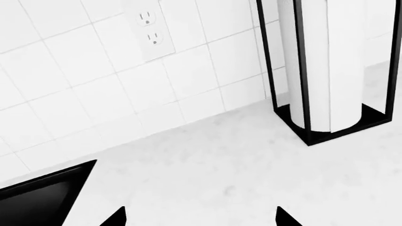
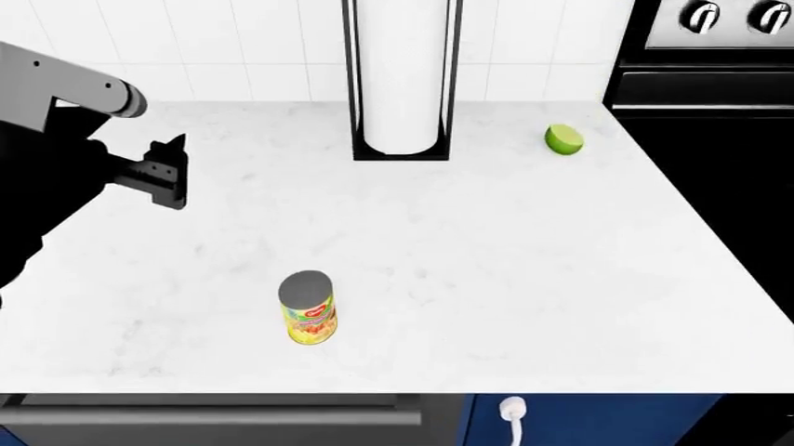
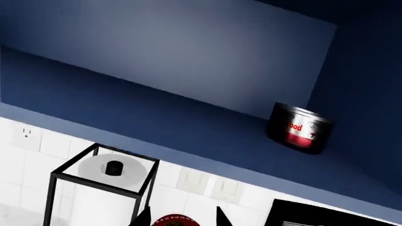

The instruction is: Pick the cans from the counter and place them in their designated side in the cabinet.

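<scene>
Since the right gripper (image 3: 182, 217) pinches the red-and-white can (image 3: 180, 221) just below the cabinet shelf (image 3: 157, 123), presumably to shelve it, the yellow-labelled tin (image 2: 308, 309) waits at the counter's (image 2: 522, 260) seven o'clock, left gripper (image 1: 199, 220) spread, empty.

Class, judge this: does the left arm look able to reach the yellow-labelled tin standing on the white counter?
Probably yes. The left gripper hangs open above the white counter, and only bare worktop lies between it and the upright yellow-labelled tin.
</scene>
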Controlling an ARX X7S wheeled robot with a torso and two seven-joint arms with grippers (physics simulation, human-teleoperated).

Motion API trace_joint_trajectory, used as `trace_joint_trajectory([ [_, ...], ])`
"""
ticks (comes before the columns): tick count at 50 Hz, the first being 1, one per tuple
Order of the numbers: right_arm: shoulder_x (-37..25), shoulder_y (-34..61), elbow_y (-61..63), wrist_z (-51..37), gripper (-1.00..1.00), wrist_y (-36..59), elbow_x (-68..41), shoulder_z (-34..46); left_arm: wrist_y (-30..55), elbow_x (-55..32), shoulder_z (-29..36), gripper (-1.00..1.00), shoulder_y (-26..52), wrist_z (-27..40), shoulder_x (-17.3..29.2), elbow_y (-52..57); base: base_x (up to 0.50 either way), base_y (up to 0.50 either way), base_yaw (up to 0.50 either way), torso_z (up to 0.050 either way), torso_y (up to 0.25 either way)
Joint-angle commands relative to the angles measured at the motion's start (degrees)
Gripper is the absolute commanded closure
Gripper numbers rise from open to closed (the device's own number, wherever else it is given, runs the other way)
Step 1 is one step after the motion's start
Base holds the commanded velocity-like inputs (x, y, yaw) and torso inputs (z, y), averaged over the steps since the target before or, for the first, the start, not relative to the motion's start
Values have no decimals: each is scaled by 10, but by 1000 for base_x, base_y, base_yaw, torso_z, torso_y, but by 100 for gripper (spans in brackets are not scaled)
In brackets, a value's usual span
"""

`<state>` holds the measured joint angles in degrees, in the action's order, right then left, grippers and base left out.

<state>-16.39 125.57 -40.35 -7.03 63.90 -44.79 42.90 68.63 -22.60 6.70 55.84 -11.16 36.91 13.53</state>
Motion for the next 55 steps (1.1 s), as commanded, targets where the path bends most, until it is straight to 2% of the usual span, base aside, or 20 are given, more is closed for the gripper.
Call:
trace_joint_trajectory([
  [1, 108, 94, -276, 163, 100, -128, 272, -63, -3, 0, -8, -100, 13, 4, -5, -16, 0, 0, 0, 0, 0],
  [4, 127, 94, -297, 195, 100, -138, 397, -163, -3, 0, -11, -100, 17, 6, -6, -20, 0, 0, 0, 0, 0],
  [7, 138, 94, -313, 212, 100, -151, 470, -225, -1, -1, -14, -100, 18, 8, -6, -21, 0, 0, 0, 0, 0],
  [18, 154, 94, -320, 237, 100, -190, 567, -319, 8, -2, -15, -100, 20, 10, -2, -16, 0, 0, 0, 0, 0],
  [37, 161, 94, -333, 255, 100, -209, 610, -346, -6, 4, -12, -100, 27, 13, 0, -36, -192, -348, 0, 0, 0],
  [48, 163, 94, -343, 236, 100, -230, 559, -309, -14, 6, -18, -100, 33, 15, 3, -51, -4, -10, 0, 0, 1],
  [55, 163, 94, -331, 236, 100, -226, 579, -326, -18, 8, -18, -100, 41, 16, 1, -64, 0, 0, 0, 0, 0],
])
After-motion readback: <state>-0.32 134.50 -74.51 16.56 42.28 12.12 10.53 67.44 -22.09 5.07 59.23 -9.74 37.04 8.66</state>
